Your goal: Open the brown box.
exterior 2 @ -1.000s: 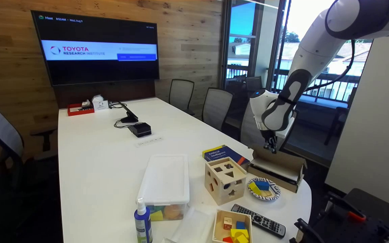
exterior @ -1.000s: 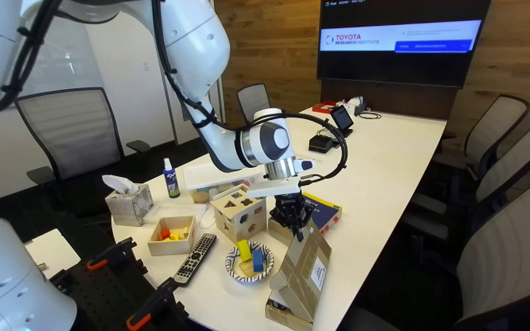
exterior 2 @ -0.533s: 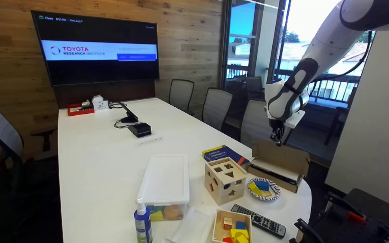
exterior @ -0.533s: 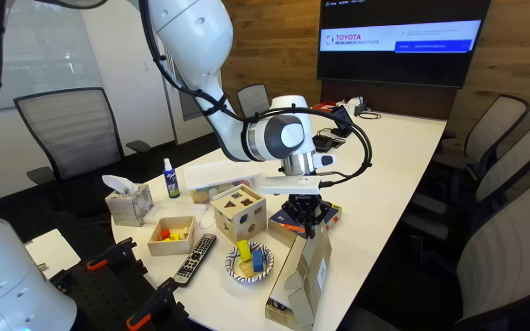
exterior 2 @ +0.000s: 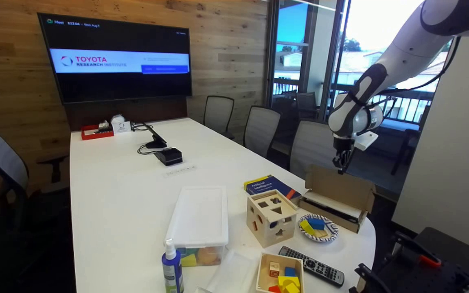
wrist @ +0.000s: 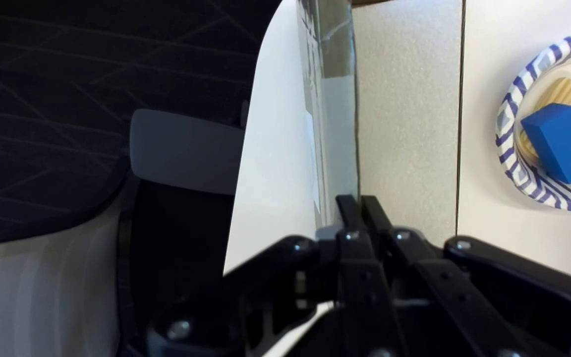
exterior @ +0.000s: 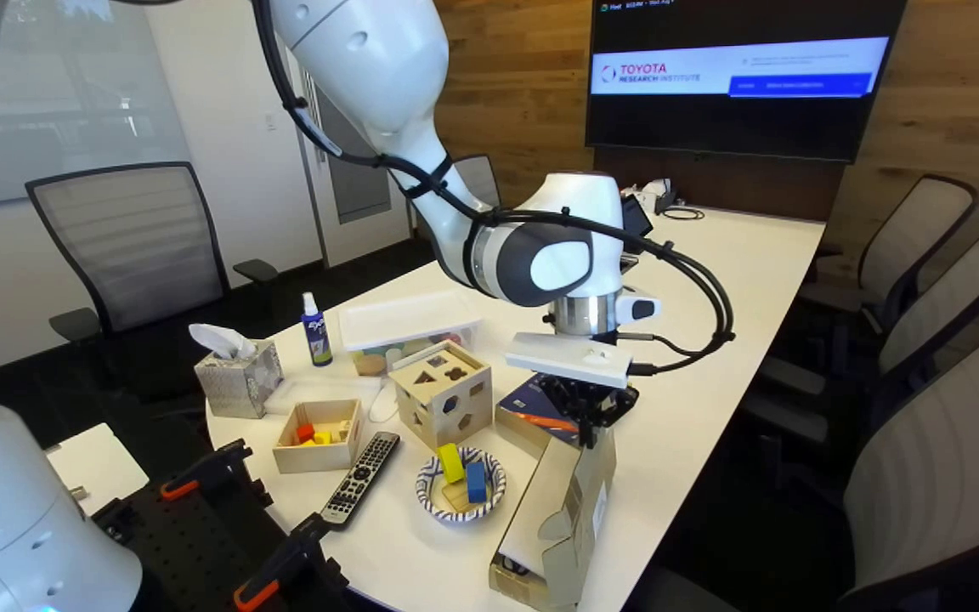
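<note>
1. Counter [exterior 2: 136, 195], smooth and white, runs long through the room and ends in a rounded curve. Past it I see a plank wall [exterior 2: 226, 53], a screen [exterior 2: 120, 61] reading TOYOTA RESEARCH INSTITUTE, mesh chairs [exterior 2: 262, 128] and a tall window [exterior 2: 292, 24].
2. Pale wood makes the cube [exterior 2: 273, 226], its faces cut with a star, a triangle and other holes. The bowl [wrist: 506, 124] beside it has a blue-and-white patterned rim and holds blue and yellow blocks [wrist: 560, 141].
3. Tan cardboard makes the brown box [exterior 2: 340, 221], a flat rectangle at the curved end, just beside the bowl. Its lid [exterior 2: 338, 186] stands nearly upright along one long side, plain within, a white label [exterior: 598, 512] on the outer face.
4. On my wrist camera the lid's free edge runs right up to my gripper [wrist: 361, 199]; the rest of the box lies below. I have the jaws nearly closed at the tips, with the lid's cardboard pinched between them.
</note>
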Controlling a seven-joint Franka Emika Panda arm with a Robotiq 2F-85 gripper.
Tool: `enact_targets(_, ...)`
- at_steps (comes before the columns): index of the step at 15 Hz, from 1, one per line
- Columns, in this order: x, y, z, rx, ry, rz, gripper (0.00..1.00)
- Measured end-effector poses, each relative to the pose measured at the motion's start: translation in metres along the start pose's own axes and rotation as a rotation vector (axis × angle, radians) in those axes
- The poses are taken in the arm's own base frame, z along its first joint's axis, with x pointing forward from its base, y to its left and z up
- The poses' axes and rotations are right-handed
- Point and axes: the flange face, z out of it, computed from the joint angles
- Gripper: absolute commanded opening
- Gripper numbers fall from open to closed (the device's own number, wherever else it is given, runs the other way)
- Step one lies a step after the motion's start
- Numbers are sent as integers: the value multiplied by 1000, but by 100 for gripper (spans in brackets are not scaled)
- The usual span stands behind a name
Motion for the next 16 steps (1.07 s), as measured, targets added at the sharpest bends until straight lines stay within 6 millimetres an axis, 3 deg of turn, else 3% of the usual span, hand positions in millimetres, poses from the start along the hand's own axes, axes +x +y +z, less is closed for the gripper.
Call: enact_targets(16, -16, 58, -12, 145, 146, 103, 2)
